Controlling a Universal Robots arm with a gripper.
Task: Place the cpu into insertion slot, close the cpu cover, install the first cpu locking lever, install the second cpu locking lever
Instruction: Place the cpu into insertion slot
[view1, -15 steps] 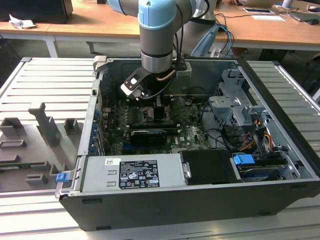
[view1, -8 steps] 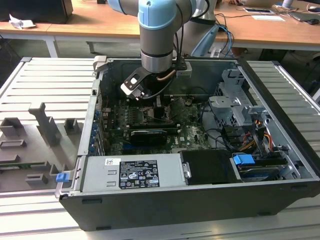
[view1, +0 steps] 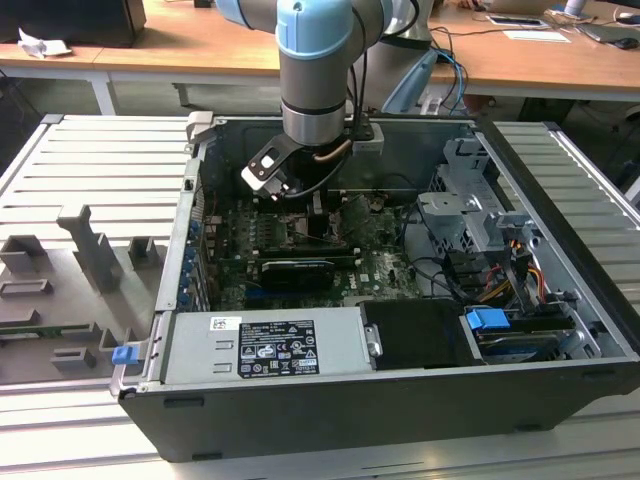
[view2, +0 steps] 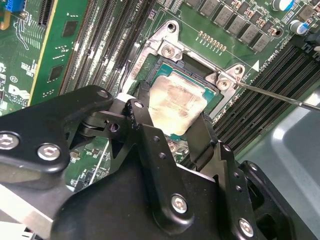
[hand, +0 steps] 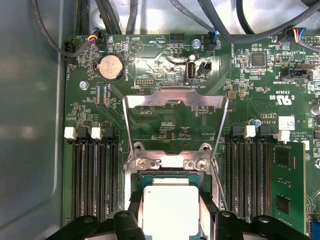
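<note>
The cpu (hand: 170, 207), a pale silver square chip, sits between my two black fingers (hand: 134, 212), and my gripper (hand: 171, 212) is shut on its opposite edges. It hangs right at the insertion slot (hand: 170, 176), a dark socket with a silver rim. I cannot tell whether it rests in the socket or just above it. In the second wrist view the cpu (view2: 177, 102) covers most of the insertion slot (view2: 162, 67), with the gripper (view2: 172, 120) around it. The cpu cover (hand: 175, 99), a thin silver frame, stands swung open beyond the socket. A thin locking lever (view2: 280, 96) sticks out, unlatched. In the exterior view the arm (view1: 315, 90) reaches down into the case.
Black memory slots (hand: 95, 180) flank the socket on both sides. A green card (hand: 287, 175) stands close to one side. Cables (hand: 115, 15) hang over the board's far edge by the grey case wall (hand: 30, 125). A power supply (view1: 270, 345) and drive cage (view1: 470, 220) fill the case's front and right.
</note>
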